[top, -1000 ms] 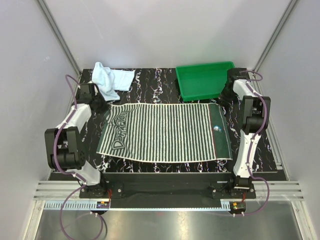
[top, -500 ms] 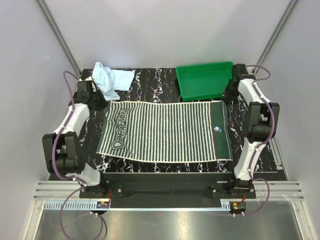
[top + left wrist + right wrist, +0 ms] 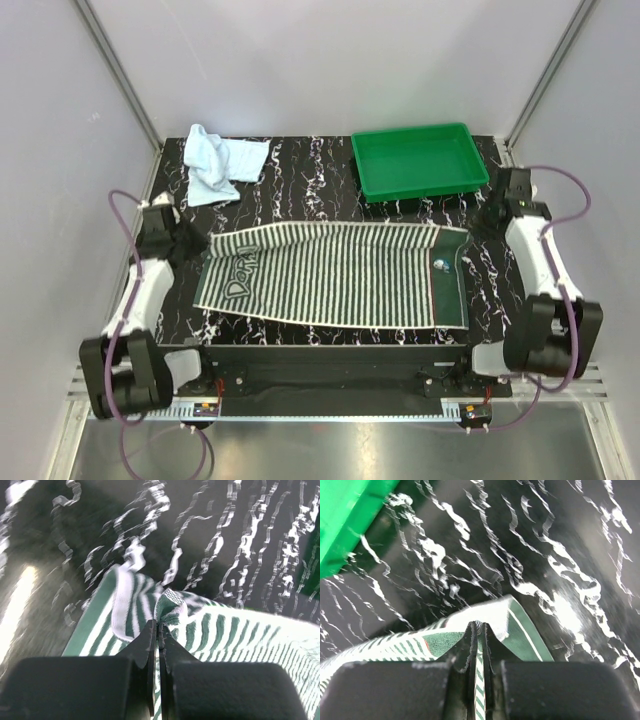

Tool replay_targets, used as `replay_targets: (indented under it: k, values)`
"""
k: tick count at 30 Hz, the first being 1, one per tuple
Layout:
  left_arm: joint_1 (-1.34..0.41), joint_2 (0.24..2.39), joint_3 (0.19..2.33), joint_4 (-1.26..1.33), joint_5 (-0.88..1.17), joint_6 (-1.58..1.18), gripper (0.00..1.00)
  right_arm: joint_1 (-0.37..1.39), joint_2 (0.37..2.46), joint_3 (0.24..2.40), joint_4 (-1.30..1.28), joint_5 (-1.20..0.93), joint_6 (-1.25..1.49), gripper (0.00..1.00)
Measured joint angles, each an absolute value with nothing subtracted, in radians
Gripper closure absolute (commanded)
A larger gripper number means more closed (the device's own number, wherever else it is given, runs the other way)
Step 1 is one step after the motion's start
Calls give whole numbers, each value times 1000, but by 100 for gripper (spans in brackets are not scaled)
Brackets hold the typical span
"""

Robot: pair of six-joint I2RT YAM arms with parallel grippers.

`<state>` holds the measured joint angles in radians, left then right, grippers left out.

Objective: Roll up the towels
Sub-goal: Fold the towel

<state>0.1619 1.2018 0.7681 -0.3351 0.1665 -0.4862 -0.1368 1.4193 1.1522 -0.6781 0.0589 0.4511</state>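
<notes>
Seen from above, the striped towel (image 3: 330,275) lies spread lengthwise across the near middle of the desk (image 3: 300,170), with dark lettering near its left end. The left end effector (image 3: 198,243) sits at its far left corner and the right end effector (image 3: 474,228) at its far right corner. The pale blue towel (image 3: 220,160) lies crumpled at the far left of the desk, well apart from the striped one. The green tray (image 3: 420,131) stands at the far right. In the left wrist view, the fingers are pressed together, pinching a bunched bit of the striped cloth at the corner, and the stripes run off to the right. In the right wrist view, the fingers are likewise pinched on the towel's edge near its green-bordered corner, with a corner of the tray at upper left.
</notes>
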Motion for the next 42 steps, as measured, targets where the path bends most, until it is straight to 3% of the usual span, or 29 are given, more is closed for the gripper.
replay_targets:
  k: [6, 28, 31, 32, 33, 34, 35, 36, 37, 42]
  values:
    - [205, 1009, 636, -325, 68, -518, 100, -163, 1246, 982, -677, 59, 490, 100]
    - [221, 783, 496, -355, -84, -606, 98, -174, 851, 651, -755, 56, 757, 100]
    - [221, 767, 496, -390, -105, -630, 87, -175, 815, 622, -779, 72, 809, 77]
    - [221, 758, 496, -405, -110, -636, 82, -175, 800, 613, -791, 81, 832, 51]
    - [221, 742, 496, -420, -113, -639, 59, -175, 783, 606, -807, 95, 859, 6]
    - [222, 718, 496, -435, -117, -635, 46, -176, 764, 601, -824, 112, 879, 0]
    - [223, 682, 494, -442, -116, -637, 32, -178, 741, 599, -841, 123, 889, 0]
    - [224, 634, 492, -450, -116, -639, 6, -178, 710, 598, -857, 136, 902, 0]
    - [225, 579, 490, -461, -115, -635, 1, -178, 673, 598, -871, 149, 920, 0]
    - [225, 402, 509, -495, -113, -653, 1, -178, 533, 614, -928, 205, 979, 0]
